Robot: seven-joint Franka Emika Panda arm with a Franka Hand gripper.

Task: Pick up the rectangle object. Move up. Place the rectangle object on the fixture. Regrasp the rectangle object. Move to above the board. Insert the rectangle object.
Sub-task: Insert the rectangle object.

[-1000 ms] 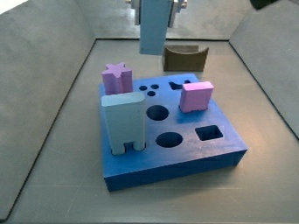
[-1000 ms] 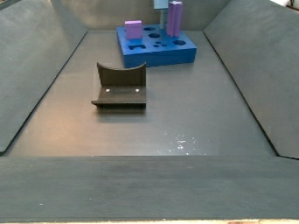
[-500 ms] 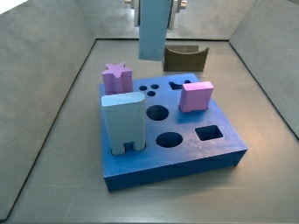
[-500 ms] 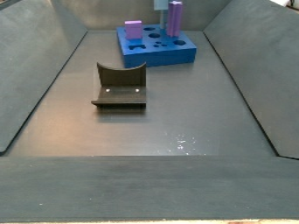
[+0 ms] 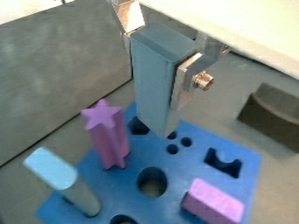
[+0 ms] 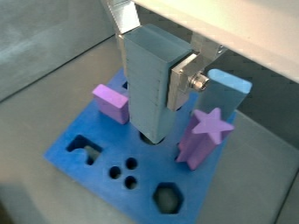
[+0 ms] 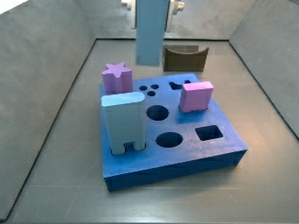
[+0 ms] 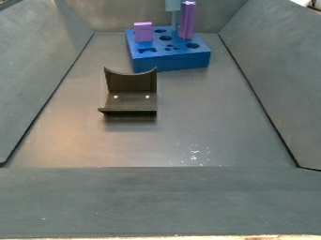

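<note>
1. The gripper [image 5: 158, 57] hangs vertically above the board [image 5: 251, 175], its flat silver fingers [image 5: 187, 83] clamped on the rectangle object [image 5: 156, 83], which stands upright between them.
2. In both wrist views the lower end of the rectangle object [image 6: 152, 87] points down at the board [image 6: 93, 144], close to a hole beneath it; whether the tip has entered the hole cannot be told.
3. In a side view the rectangle object [image 7: 149, 35] appears as a tall bar hanging over the rear part of the board [image 7: 187, 153], its top end cut off by the frame edge; the gripper itself is barely in this view.
4. The fixture [image 7: 184, 58] stands on the floor beyond the board, behind the gripper and clear of it. In a side view it lies in the foreground [image 8: 129, 94] with the board [image 8: 170, 52] far behind.
5. The wrist views show the fingers' contact with the rectangle object.
6. Beside the gripper stand a purple star block [image 5: 105, 131], a pale blue block [image 5: 65, 179] and a pink block [image 5: 216, 201], all on the board.
</note>
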